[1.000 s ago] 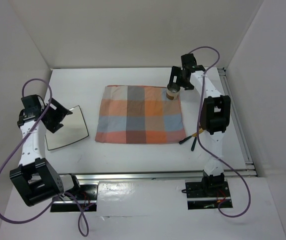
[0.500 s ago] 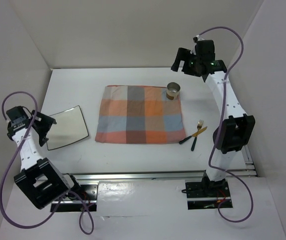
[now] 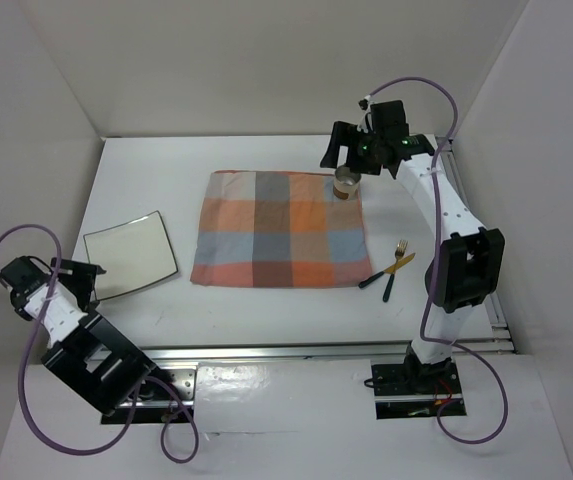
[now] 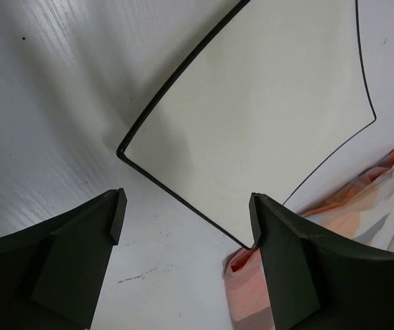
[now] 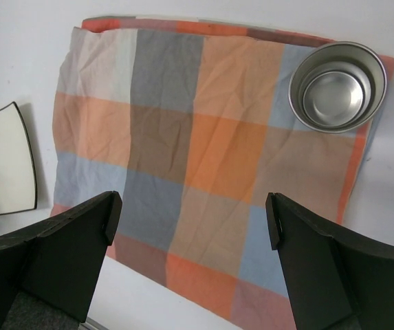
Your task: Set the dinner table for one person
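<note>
The table (image 3: 266,315) is plain white and flat, with a metal rail (image 3: 296,351) at its near edge. Small marks (image 4: 135,278), possibly scuffs, lie below the left pincer (image 4: 186,206). It gapes wide and empty, as does the right pincer (image 5: 193,206), above the mat (image 5: 203,158).

Cloth mat (image 5: 203,151), shiny metal cup (image 5: 337,86) & glossy plate (image 4: 252,117).

Surface: dinner table (image 3: 266,310), plain white, metal rail (image 3: 316,350) along the edge by my bases.
Centre: checked cloth mat (image 3: 281,228), orange/grey/blue, flat w/ light creases.
My left: square white plate (image 3: 131,255), dark rim, just beside mat, not touching.
My right: fork (image 3: 392,280) + knife (image 3: 376,277), crossed, black handles, by mat's near-rt corner; can't tell if they touch it.
</note>
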Motion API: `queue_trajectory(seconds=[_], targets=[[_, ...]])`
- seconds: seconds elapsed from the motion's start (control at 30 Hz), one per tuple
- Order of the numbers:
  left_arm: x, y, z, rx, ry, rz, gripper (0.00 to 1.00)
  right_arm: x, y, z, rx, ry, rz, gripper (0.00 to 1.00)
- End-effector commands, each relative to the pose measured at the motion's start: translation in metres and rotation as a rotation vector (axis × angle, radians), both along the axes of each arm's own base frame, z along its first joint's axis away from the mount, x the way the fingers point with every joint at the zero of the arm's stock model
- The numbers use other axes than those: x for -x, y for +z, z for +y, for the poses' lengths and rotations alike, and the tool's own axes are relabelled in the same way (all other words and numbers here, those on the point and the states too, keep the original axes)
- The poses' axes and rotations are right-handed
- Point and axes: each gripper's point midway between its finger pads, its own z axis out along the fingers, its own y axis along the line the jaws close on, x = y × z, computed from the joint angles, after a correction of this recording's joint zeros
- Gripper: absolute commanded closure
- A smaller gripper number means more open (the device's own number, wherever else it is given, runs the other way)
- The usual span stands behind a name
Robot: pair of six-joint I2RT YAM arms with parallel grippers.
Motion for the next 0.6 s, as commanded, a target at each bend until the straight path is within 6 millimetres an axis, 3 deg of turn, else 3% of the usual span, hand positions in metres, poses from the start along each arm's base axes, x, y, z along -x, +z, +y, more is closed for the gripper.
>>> queue_trajectory(seconds=[0.0,0.07,0.2,0.43,0.57], targets=[[0.003,0.005,0.012,-0.09,0.018,-0.005,0.08,0.001,0.026,0.006,-0.018,0.016,-0.069,0.0],[0.004,0.003,0.016,-0.097,0.029,-0.009,0.07,0.002,0.022,0.01,-0.016,0.026,-0.06,0.0],[0.007,-0.018,0.01,-0.039,0.034,0.025,0.07,0.006,0.02,0.018,-0.009,0.038,-0.052,0.0],[0.004,-0.024,0.018,-0.068,0.058,0.006,0.08,0.008,0.016,0.02,-0.002,0.04,-0.045,0.0],[0.0,-0.027,0.02,-0.085,0.045,-0.013,0.04,0.009,0.012,0.02,0.001,0.04,-0.036,0.0]])
